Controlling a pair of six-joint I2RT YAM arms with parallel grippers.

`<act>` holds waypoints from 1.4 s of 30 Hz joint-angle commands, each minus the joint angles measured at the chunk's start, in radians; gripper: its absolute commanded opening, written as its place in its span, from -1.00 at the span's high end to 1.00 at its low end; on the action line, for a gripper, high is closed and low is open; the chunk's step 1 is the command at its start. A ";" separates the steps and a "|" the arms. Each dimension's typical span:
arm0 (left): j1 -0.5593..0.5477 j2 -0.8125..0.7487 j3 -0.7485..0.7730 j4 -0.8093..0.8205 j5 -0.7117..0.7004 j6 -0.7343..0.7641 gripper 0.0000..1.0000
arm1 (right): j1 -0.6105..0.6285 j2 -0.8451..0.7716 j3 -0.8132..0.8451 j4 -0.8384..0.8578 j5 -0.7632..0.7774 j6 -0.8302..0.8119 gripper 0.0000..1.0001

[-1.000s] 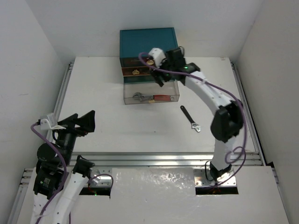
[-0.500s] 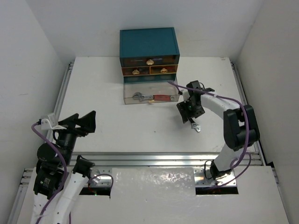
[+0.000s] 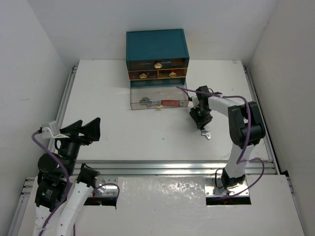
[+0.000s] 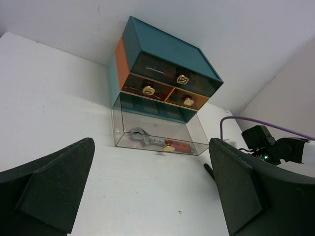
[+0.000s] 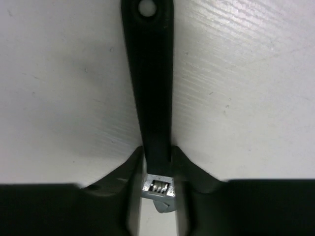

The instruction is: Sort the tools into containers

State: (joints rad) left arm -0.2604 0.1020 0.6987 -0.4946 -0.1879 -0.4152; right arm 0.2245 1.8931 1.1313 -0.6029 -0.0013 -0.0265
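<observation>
A black-handled spanner (image 3: 205,131) with a silver head lies on the white table, right of the chest. My right gripper (image 3: 199,120) is down over it; in the right wrist view the spanner (image 5: 149,83) runs between the jaws and both fingers (image 5: 129,171) press its handle just above the silver head, so my right gripper (image 5: 157,169) is shut on it. A red-handled adjustable wrench (image 3: 159,103) lies in the pulled-out clear drawer (image 3: 134,98) of the teal chest (image 3: 156,45). My left gripper (image 3: 81,129) stays wide open near the left front, holding nothing.
Three closed drawers with pale knobs (image 3: 158,65) sit above the open one. The left wrist view shows the chest (image 4: 162,51), the open drawer (image 4: 196,133) with the wrench (image 4: 147,140), and my left gripper (image 4: 150,164) spread wide. Metal rails (image 3: 172,167) border the table.
My right arm has swung from the chest's drawers down to the black spanner on the table, and its jaws have closed onto the handle. The left arm has not moved.
</observation>
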 commanded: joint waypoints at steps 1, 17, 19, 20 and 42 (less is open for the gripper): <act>0.009 -0.012 -0.001 0.045 0.018 0.019 -0.99 | -0.005 0.064 -0.001 0.032 0.041 -0.003 0.52; 0.009 -0.035 -0.002 0.045 0.007 0.015 -0.99 | 0.191 -0.443 -0.137 0.314 -0.051 -0.095 1.00; 0.010 -0.041 -0.002 0.045 0.002 0.013 -0.99 | 0.231 -0.451 -0.125 0.374 -0.049 -0.148 1.00; 0.010 -0.041 -0.002 0.045 0.001 0.013 -0.99 | 0.245 -0.442 -0.101 0.400 -0.042 -0.173 1.00; 0.013 -0.019 -0.005 0.051 0.008 0.016 -0.99 | 0.302 0.213 0.688 0.311 -0.003 -0.525 -0.40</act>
State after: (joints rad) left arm -0.2600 0.0719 0.6983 -0.4896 -0.1898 -0.4149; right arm 0.5316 2.1651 1.8286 -0.2928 -0.0029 -0.5926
